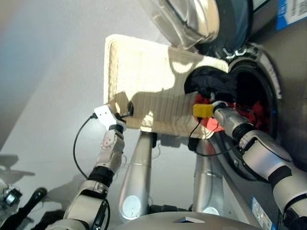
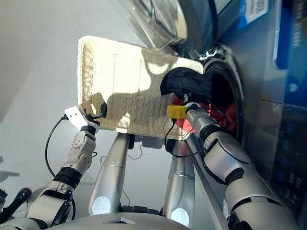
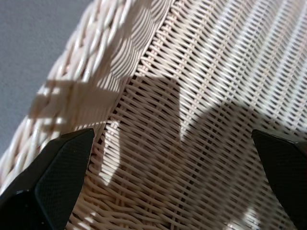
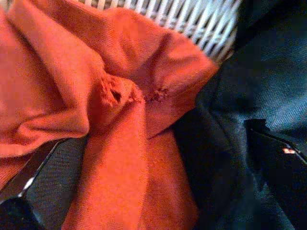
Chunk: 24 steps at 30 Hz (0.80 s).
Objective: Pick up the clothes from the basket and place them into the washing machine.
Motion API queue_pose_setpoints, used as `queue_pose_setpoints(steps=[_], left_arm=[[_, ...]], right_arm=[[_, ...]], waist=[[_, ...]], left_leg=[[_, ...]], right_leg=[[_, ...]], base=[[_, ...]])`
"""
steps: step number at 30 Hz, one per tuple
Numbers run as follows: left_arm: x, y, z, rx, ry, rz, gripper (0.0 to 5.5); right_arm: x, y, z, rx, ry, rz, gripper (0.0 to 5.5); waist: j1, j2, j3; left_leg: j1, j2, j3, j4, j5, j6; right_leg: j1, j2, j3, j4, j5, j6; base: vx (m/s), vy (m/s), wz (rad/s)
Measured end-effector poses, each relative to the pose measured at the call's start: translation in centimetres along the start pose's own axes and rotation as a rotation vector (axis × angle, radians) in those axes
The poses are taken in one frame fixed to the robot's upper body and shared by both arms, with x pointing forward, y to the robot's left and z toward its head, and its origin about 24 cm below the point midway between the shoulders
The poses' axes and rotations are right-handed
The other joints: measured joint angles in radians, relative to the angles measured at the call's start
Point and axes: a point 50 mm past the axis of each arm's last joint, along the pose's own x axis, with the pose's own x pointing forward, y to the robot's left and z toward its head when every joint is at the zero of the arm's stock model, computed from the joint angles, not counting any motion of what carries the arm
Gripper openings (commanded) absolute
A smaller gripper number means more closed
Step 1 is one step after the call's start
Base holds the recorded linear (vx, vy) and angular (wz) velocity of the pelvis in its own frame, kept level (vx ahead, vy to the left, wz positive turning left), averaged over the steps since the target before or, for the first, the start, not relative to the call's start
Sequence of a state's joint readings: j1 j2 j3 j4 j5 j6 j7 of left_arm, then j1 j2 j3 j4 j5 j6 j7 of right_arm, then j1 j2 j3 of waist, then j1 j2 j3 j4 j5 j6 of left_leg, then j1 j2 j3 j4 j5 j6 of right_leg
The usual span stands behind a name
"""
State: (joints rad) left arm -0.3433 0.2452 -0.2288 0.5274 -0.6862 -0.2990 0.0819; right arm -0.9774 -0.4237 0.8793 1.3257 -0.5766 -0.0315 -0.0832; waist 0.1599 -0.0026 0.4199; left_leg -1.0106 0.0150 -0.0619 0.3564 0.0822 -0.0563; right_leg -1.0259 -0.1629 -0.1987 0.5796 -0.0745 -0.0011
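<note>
Coral garment fills right wrist view — basket, left's

Hard sunlight strikes the basket, throwing sharp-edged shadows across its weave; glare whitens the glass door at upper centre; the drum mouth at right stays dim.

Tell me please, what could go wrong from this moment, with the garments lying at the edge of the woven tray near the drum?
The coral red garment and the dark garment lie at the cream woven basket edge beside the dark grey washing machine drum mouth. If the right gripper pushes without a firm hold, cloth may slip between basket and machine. The left gripper, open over the basket's near rim, might tip it.
</note>
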Motion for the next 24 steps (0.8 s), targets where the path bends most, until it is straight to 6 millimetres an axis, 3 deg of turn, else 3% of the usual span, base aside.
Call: queue_pose_setpoints(steps=[4,5,6,7,12,20,24], left_arm=[[0.0,-0.8,0.1,0.002,-0.006,-0.036,5.5],[0.0,-0.8,0.1,0.002,-0.007,-0.042,5.5],[0.0,-0.9,0.1,0.003,-0.006,-0.049,5.5],[-0.1,-1.0,0.1,0.004,-0.004,-0.059,5.5],[-0.1,-1.1,-0.2,0.008,0.005,-0.075,5.5],[-0.2,-1.1,-0.7,0.005,0.025,-0.071,5.5],[-0.6,-0.5,-1.5,0.012,0.058,-0.052,5.5]], right_arm=[[0.0,0.0,-0.7,0.001,0.029,0.01,5.5],[0.0,-0.1,-0.7,0.006,0.032,0.009,3.04],[0.0,-0.3,-0.9,0.015,0.038,0.01,1.08],[-0.1,0.0,-1.0,0.015,0.044,0.019,0.0],[-0.3,1.3,-1.5,0.042,0.062,0.043,0.0],[-0.5,2.1,-1.6,0.088,0.07,0.052,0.0],[-0.8,3.6,-1.5,0.259,0.082,0.046,0.0]], waist=[[0.019,0.001,0.001],[0.02,0.001,0.001],[0.024,0.002,0.0],[0.029,0.002,0.0],[0.038,0.007,-0.003],[0.038,0.045,-0.031],[0.034,0.05,-0.035]], left_leg=[[-0.016,-0.005,-0.001,0.003,-0.001,-0.002],[-0.021,-0.007,-0.001,0.005,-0.001,-0.001],[-0.023,-0.007,-0.001,0.006,-0.001,-0.001],[-0.024,-0.007,-0.001,0.006,-0.001,-0.001],[-0.031,-0.012,0.0,0.011,-0.001,0.0],[-0.008,-0.013,0.005,0.007,0.004,0.006],[0.081,-0.013,0.009,-0.035,0.008,0.005]], right_leg=[[-0.019,-0.006,0.001,0.011,-0.003,0.001],[-0.025,-0.008,0.001,0.016,-0.005,0.002],[-0.028,-0.008,0.002,0.018,-0.005,0.002],[-0.03,-0.008,0.002,0.019,-0.005,0.002],[-0.042,-0.014,0.004,0.033,-0.013,0.0],[-0.023,-0.016,0.008,0.032,-0.012,0.0],[0.056,-0.016,0.009,0.008,-0.012,0.003]], base=[[0.0,0.0,0.0],[0.0,0.0,0.0],[0.0,0.0,0.0],[0.0,0.0,0.0],[0.0,0.0,0.0],[0.0,0.0,0.0],[0.0,0.0,0.0]])
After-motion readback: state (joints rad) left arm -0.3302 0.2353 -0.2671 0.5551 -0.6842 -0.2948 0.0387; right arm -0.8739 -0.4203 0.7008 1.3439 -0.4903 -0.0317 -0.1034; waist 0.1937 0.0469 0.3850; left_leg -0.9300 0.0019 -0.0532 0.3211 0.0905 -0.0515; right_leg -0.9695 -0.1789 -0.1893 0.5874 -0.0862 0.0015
